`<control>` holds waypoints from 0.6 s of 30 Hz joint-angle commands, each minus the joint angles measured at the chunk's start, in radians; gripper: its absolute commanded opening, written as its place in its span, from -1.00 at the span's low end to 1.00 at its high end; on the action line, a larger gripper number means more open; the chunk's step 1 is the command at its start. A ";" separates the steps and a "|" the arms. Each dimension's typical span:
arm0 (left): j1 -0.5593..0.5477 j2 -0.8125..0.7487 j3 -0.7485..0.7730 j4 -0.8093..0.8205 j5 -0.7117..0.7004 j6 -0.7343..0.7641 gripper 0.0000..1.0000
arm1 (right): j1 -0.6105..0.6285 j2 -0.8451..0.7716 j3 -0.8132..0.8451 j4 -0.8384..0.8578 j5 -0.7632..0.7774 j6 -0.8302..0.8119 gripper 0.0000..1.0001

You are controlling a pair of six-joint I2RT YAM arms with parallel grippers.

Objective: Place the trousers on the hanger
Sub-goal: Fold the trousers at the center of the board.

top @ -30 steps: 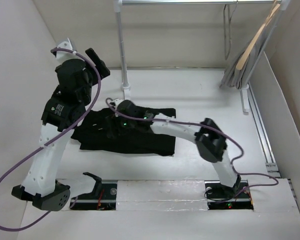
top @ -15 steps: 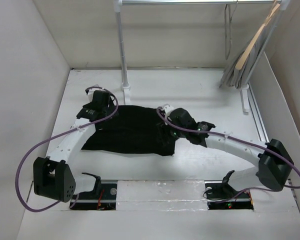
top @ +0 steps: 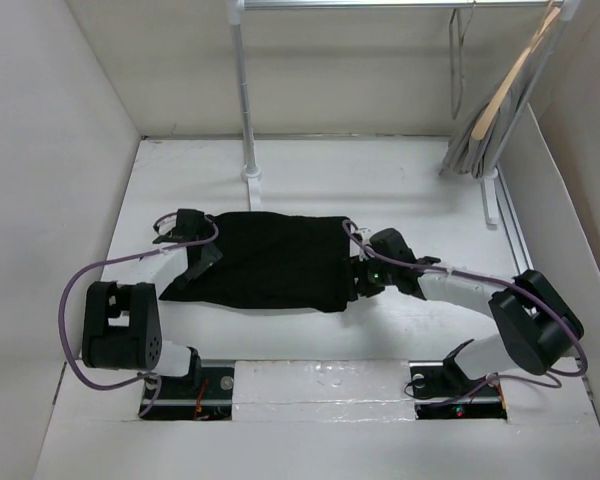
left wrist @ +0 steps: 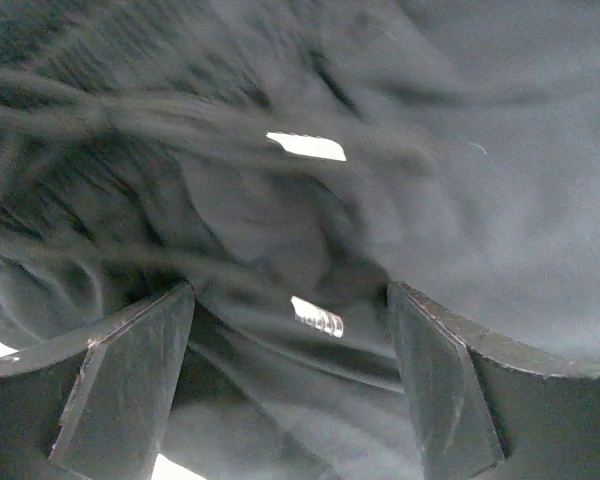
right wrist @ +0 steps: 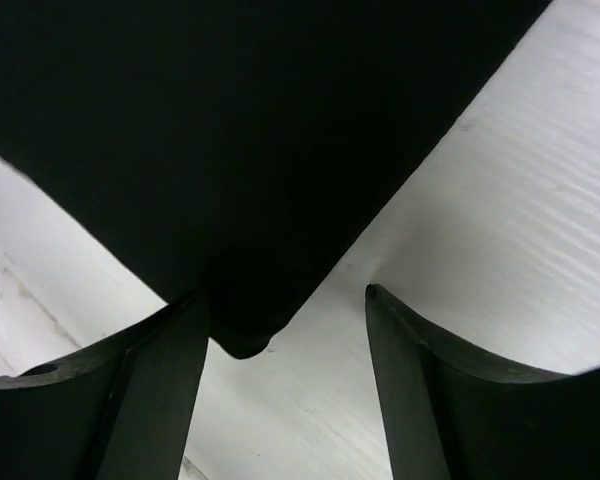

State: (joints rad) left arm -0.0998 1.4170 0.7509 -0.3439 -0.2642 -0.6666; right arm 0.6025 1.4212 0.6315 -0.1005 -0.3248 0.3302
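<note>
The black trousers (top: 270, 262) lie folded flat in the middle of the table. My left gripper (top: 204, 260) is low over their left end. In the left wrist view it (left wrist: 290, 385) is open, with wrinkled black cloth (left wrist: 430, 150) between the jaws. My right gripper (top: 357, 282) is at their right edge. In the right wrist view it (right wrist: 290, 390) is open, with a corner of the trousers (right wrist: 230, 120) just inside, by the left finger (right wrist: 160, 390). The thin wire hanger (top: 455, 60) hangs on the rail at the back right, far from both grippers.
A pale wooden hanger with grey cloth (top: 495, 110) hangs at the far right of the rail. The rack's upright pole (top: 244, 90) stands on its base (top: 252, 176) just behind the trousers. White walls close in the table (top: 400, 190) on the left and right.
The left arm has come down from high up to the trousers' left end. The right gripper has moved from the left part of the cloth to its right edge. The trousers lie about as spread out as before.
</note>
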 commanded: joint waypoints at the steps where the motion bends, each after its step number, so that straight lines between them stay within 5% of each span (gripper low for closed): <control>1: 0.057 -0.069 -0.078 -0.014 0.048 -0.096 0.52 | 0.023 0.010 -0.061 0.160 -0.118 0.055 0.36; 2: 0.066 -0.107 -0.091 -0.014 0.054 -0.103 0.52 | 0.023 0.007 -0.073 0.166 -0.120 0.070 0.29; 6: 0.080 -0.176 -0.142 -0.032 0.086 -0.122 0.52 | -0.029 -0.013 -0.134 0.193 -0.125 0.073 -0.82; 7: 0.080 -0.185 -0.140 -0.036 0.109 -0.137 0.52 | -0.059 -0.015 -0.148 0.183 -0.123 0.063 -0.96; 18: 0.080 -0.338 -0.018 -0.145 0.046 -0.153 0.57 | -0.282 -0.174 -0.162 -0.157 -0.063 -0.203 -1.00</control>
State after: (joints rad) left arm -0.0242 1.1339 0.6548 -0.4480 -0.1661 -0.8131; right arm 0.3511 1.2541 0.4755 -0.1467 -0.4038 0.2344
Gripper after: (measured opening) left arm 0.781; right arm 0.010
